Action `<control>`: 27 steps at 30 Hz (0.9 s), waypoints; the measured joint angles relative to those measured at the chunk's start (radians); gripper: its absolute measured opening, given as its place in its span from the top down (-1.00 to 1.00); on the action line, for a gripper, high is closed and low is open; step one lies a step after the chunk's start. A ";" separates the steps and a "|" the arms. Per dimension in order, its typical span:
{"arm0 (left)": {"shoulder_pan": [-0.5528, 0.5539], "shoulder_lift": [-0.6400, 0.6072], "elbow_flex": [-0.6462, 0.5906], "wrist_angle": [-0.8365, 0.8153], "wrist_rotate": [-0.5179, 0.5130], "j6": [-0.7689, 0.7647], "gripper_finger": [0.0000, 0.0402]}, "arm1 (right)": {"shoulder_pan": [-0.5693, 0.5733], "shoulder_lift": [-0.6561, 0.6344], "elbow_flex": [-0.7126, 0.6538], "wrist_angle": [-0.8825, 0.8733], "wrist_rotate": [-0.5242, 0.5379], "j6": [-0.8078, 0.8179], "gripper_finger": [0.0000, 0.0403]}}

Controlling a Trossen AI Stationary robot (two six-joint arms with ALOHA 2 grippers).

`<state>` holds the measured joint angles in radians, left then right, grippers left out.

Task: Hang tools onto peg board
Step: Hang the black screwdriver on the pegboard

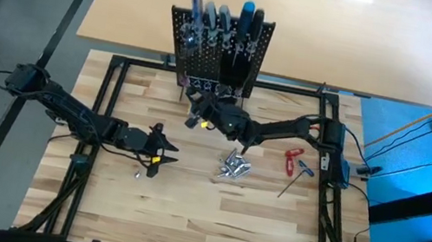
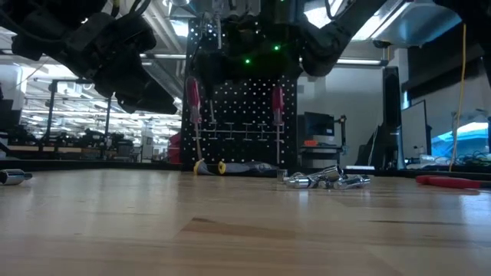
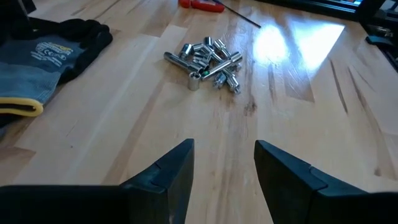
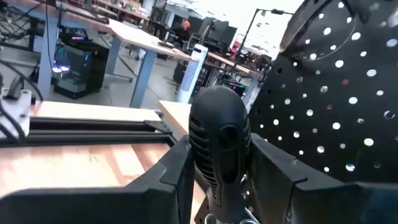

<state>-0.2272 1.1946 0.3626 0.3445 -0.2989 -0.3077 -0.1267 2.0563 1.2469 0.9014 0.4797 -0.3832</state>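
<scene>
Right gripper (image 4: pixel 214 180) closed on a black-handled screwdriver (image 4: pixel 219 146), the ribbed handle standing between its fingers just beside the peg board (image 4: pixel 339 99). Left gripper (image 3: pixel 224 171) open and empty above the table (image 3: pixel 298 124), with the silver metal pieces (image 3: pixel 208 62) lying ahead of its jaws.

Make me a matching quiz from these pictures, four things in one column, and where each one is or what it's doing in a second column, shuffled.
1. left gripper
2. right gripper
3. silver metal pieces
4. red-handled tool

A. lying loose near the right arm's base
B. shut on a black screwdriver handle beside the peg board
C. heaped mid-table
D. open above bare wood

Pairs: 1-D, 2-B, 3-C, 4-A
</scene>
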 joint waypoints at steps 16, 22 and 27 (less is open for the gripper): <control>0.000 0.000 0.000 -0.004 0.000 -0.007 0.21 | 0.002 -0.001 0.002 -0.014 0.000 0.011 0.38; 0.000 0.000 0.000 -0.004 0.000 -0.010 0.21 | 0.002 -0.001 0.002 -0.014 0.000 0.011 0.38; -0.002 -0.017 0.000 -0.006 0.000 -0.009 0.21 | 0.032 -0.006 0.001 -0.023 0.009 0.007 0.38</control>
<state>-0.2291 1.1778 0.3626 0.3388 -0.2989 -0.3168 -0.0942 2.0504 1.2480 0.8785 0.4883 -0.3760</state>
